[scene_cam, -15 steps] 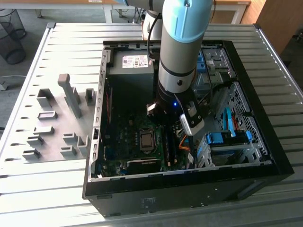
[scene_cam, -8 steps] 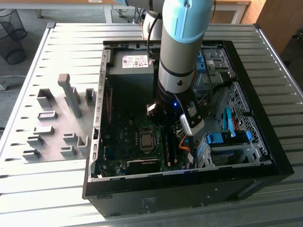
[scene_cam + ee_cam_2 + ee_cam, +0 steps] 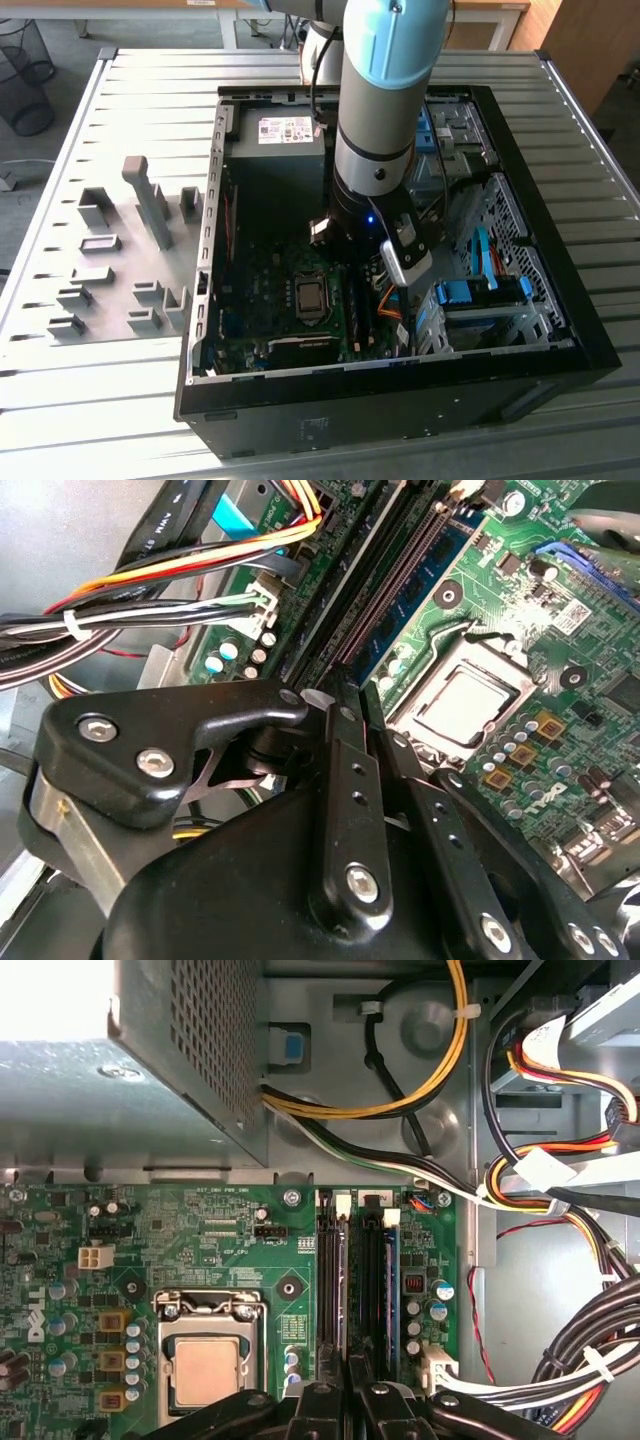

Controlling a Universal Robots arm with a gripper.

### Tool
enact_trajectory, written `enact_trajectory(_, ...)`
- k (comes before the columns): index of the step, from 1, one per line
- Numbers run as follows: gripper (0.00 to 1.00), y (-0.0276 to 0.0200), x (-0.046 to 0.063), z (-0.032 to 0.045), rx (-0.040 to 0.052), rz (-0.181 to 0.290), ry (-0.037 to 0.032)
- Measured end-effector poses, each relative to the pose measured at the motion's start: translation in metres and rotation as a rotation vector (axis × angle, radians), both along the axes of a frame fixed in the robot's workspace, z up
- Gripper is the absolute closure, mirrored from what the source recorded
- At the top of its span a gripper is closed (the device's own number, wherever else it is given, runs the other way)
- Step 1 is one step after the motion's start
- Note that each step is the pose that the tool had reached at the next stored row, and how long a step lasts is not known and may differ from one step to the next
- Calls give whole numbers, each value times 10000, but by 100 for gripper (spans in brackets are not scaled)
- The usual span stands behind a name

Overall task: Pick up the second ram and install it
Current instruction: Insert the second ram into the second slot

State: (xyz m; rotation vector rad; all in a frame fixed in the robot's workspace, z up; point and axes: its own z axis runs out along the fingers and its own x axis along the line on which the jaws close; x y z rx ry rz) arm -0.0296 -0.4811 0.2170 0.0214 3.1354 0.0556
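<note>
**Desk:** What are the jaws doing?

**Photographer:** The arm reaches down into an open computer case on a slatted metal worktop. In both wrist views the gripper has its black jaws drawn nearly together, with only a thin slit between them. They are poised tip-down over the row of memory slots on the green board.

**Desk:** Are they pinching anything?

**Photographer:** I cannot tell. The slit is dark, and the gripper's own linkages cover whatever may sit in it. The tips line up with the dark slots in the middle of the row.

**Desk:** And the ram?

**Photographer:** One ram stands seated in a slot just beside the tips. In the first wrist view that is the outermost slot, the one towards the cable bundle. It is a thin blue board set on edge, long and flat, with small dark chips in a row along its face. Whether it is the second one I cannot say.

**Desk:** What else is in the frame?

**Photographer:** The square metal processor socket lies on the far side of the slots from the cables. The case fills the worktop's half at the exterior view's right, and its grey power supply sits at the far end. Grey moulded holders stand well apart from it, towards the edge at the exterior view's left.
</note>
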Motion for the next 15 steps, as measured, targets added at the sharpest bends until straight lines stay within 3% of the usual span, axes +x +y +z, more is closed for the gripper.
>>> enact_trajectory(15,86,0,1,-34,-5,175,5)
